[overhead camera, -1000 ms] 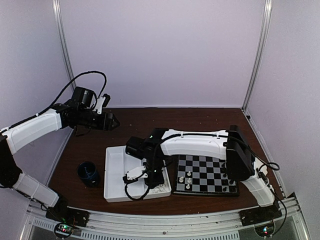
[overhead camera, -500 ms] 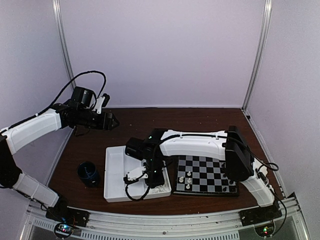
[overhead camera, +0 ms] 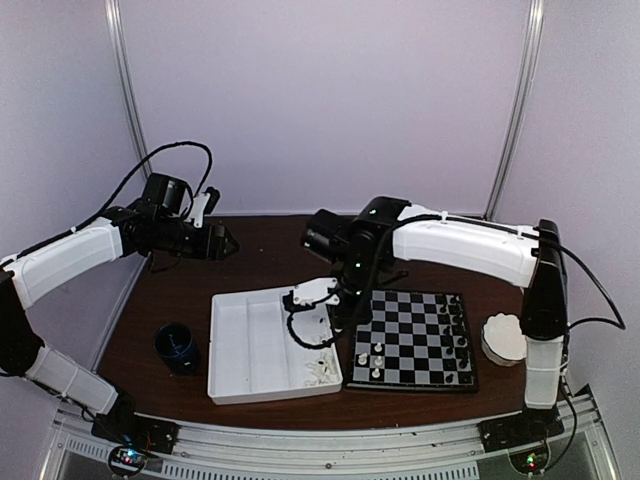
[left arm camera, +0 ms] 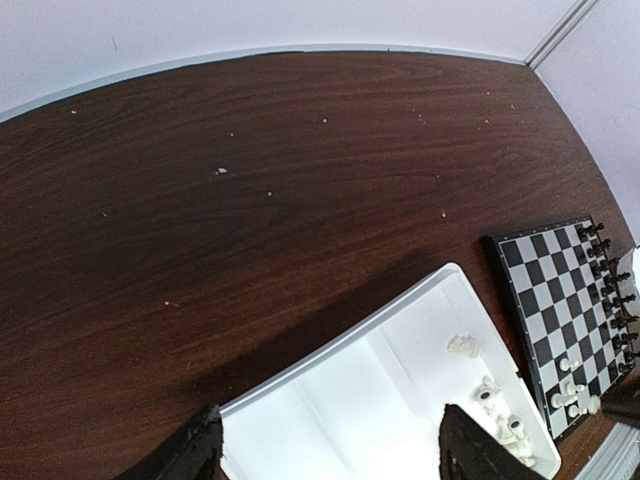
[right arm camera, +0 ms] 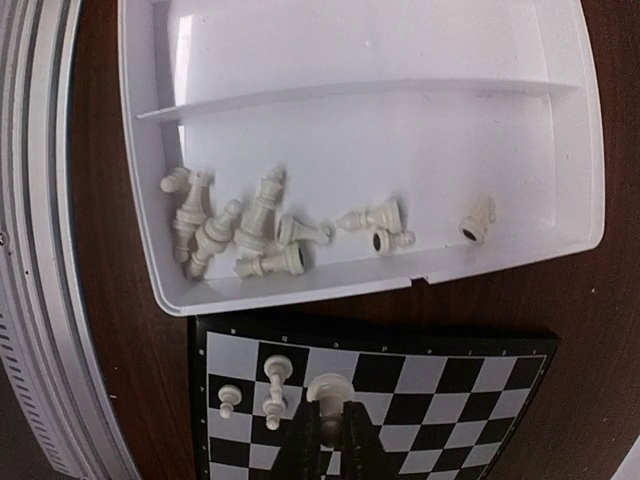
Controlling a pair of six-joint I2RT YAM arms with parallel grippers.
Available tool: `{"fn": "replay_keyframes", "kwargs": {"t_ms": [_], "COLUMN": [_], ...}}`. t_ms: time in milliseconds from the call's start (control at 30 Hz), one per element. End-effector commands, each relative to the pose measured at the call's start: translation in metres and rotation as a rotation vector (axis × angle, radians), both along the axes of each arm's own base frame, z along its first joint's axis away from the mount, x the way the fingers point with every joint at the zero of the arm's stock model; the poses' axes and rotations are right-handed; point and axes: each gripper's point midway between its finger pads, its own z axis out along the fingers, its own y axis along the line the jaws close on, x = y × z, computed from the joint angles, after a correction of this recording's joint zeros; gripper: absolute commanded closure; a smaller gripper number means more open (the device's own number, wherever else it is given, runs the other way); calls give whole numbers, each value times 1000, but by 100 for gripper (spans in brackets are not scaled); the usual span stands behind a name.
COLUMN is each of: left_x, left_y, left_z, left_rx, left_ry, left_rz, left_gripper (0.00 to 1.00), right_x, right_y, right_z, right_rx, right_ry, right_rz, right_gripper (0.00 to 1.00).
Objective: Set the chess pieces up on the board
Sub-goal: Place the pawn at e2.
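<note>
Surface (overhead camera: 250,240): dark wood, everything sits on the near half.

Right arm (overhead camera: 470,245): upper link stands near vertical at the right edge. The forearm reaches left across the far side of the board (overhead camera: 420,345) and the wrist bends down over the seam between board and tray. Right claw (right arm camera: 330,425) points down, jaws pinched onto one white piece (right arm camera: 328,388). In the wrist view it sits over the board's squares near the tray-side edge. Can't tell if its base touches the board.

Left arm (overhead camera: 70,255): forearm angled up and to the right, parked over the far-left part of the surface, well apart from the tray. Left claw (overhead camera: 225,243) is spread wide with nothing between its fingers (left arm camera: 190,455).

White tray (overhead camera: 245,340): left of the board and just beside it, two divider walls. Loose white chessmen (right arm camera: 235,230) lie tipped over in its compartment nearest the board.

Board: flat, near right. A row of black pieces (overhead camera: 456,335) lines the edge away from the tray. Four white pieces (overhead camera: 370,358) stand upright near the near-left corner.

White scalloped object (overhead camera: 503,338): right of the board.

Dark blue cup (overhead camera: 178,345): left of the tray.
</note>
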Motion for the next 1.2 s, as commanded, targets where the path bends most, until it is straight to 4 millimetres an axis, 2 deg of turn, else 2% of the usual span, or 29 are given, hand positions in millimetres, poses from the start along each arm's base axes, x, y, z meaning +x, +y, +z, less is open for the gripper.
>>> {"fn": "replay_keyframes", "kwargs": {"t_ms": [0,133,300,533,1167], "left_x": [7,7,7,8,10], "left_y": [-3,-3,-5,-4,-4], "left_z": [25,24,21,19,16], "left_rx": [-47,-48,-51,-41,-36], "left_ry": [-56,-52,-41,-39,-34], "left_rz": [0,0,-4,2,1], "left_gripper": [26,26,26,26,26], "right_x": [29,47,57,61,51], "right_y": [-50,-81,-98,-98,-98], "right_z": [-15,-23,-43,-64,-87], "right_rx": [-63,-66,-92,-114,-152], "right_ry": [-5,-2,31,51,125], "right_rz": [-123,-212,-260,-261,-248], "right_gripper": [98,98,98,98,96]}}
